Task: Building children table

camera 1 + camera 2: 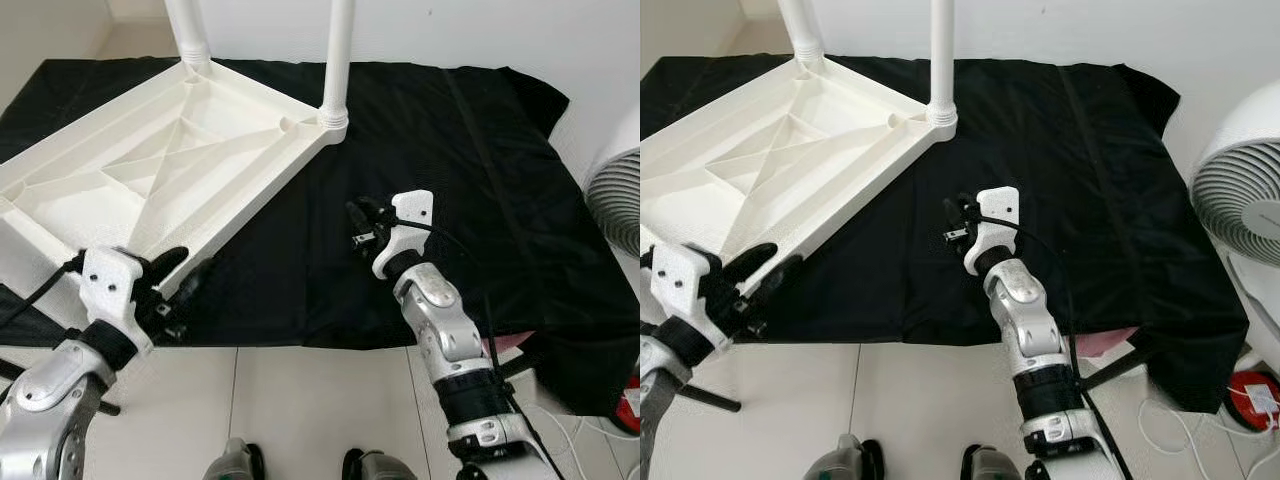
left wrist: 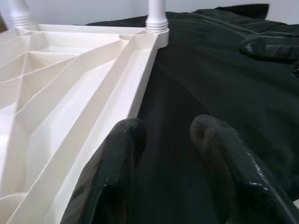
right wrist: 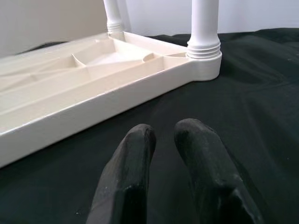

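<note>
A white plastic table top [image 1: 150, 160] lies upside down on a black cloth [image 1: 480, 180], ribbed underside up. Two white legs stand upright in its far corners, one at the right [image 1: 338, 60] and one further left [image 1: 188, 30]. My left gripper [image 1: 185, 270] is at the top's near edge, open, with nothing between its fingers; one finger [image 2: 124, 154] lies close beside the edge. My right gripper [image 1: 357, 215] hovers low over bare cloth to the right of the table top, slightly open and holding nothing. Its fingertips [image 3: 140, 140] point toward the right leg's socket [image 3: 204, 58].
A white fan [image 1: 615, 200] stands at the right, beside the cloth. A red object and cables [image 1: 1255, 395] lie on the floor at the near right. Pale tiled floor [image 1: 300, 400] runs along the cloth's near edge, with my feet [image 1: 235, 462] on it.
</note>
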You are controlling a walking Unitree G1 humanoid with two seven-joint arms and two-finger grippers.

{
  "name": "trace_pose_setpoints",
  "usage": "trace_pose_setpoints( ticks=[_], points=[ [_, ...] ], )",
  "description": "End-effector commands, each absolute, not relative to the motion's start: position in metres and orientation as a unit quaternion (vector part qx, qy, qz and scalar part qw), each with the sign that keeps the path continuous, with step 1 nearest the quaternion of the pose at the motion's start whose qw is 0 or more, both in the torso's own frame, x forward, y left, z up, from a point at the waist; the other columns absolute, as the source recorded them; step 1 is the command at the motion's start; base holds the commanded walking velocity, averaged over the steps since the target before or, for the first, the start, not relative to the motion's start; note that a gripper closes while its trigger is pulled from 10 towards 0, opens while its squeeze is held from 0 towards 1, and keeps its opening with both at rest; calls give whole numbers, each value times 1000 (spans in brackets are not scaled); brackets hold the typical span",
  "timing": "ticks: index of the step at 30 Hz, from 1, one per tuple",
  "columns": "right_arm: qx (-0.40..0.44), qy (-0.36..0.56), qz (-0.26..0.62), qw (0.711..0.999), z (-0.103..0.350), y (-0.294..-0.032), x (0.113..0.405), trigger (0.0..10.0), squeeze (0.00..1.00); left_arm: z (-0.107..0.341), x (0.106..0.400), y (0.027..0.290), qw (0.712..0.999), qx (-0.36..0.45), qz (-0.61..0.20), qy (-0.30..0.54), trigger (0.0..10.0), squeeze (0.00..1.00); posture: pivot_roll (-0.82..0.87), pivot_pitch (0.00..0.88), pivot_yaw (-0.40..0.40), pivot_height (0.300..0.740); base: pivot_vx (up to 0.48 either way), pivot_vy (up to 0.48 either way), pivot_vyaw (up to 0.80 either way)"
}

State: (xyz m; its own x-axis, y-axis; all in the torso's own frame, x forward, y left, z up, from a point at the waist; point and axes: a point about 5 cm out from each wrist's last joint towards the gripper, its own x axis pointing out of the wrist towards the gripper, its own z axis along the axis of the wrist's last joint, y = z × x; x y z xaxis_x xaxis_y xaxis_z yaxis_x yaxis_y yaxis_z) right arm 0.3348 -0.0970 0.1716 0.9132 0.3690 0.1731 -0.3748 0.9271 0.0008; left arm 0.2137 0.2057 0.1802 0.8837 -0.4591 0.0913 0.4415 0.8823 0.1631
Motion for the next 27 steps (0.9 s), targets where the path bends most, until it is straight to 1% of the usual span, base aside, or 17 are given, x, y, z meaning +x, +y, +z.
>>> trace_pose_setpoints(
  ticks=[1,8,11,15,17,20,27],
  points=[
    [4,-82,182,980,170,-97,337,10000,0,183,210,208,969,72,-224,-75,10000,0,80,144,-15,740,0,0,0],
    [-26,-91,162,982,171,-102,346,10000,0,178,195,220,972,70,-212,-75,10000,0,100,153,-30,740,0,0,0],
    [-29,-92,160,982,171,-103,346,10000,0,177,193,221,972,70,-212,-74,10000,0,100,153,-30,740,0,0,0],
    [-33,-92,153,983,169,-108,348,10000,0,177,187,225,971,70,-218,-72,10000,0,99,152,-32,740,0,0,0],
    [-35,-93,145,984,169,-113,352,10000,0,173,180,227,967,71,-239,-58,10000,0,94,150,-31,740,0,0,0],
    [-37,-93,142,985,170,-115,354,10000,0,168,177,227,964,67,-253,-46,10000,0,96,146,-32,740,0,0,0],
    [-42,-95,134,985,168,-119,358,10000,0,169,179,224,962,76,-255,-55,10000,0,96,131,-28,740,0,0,0]
  ],
)
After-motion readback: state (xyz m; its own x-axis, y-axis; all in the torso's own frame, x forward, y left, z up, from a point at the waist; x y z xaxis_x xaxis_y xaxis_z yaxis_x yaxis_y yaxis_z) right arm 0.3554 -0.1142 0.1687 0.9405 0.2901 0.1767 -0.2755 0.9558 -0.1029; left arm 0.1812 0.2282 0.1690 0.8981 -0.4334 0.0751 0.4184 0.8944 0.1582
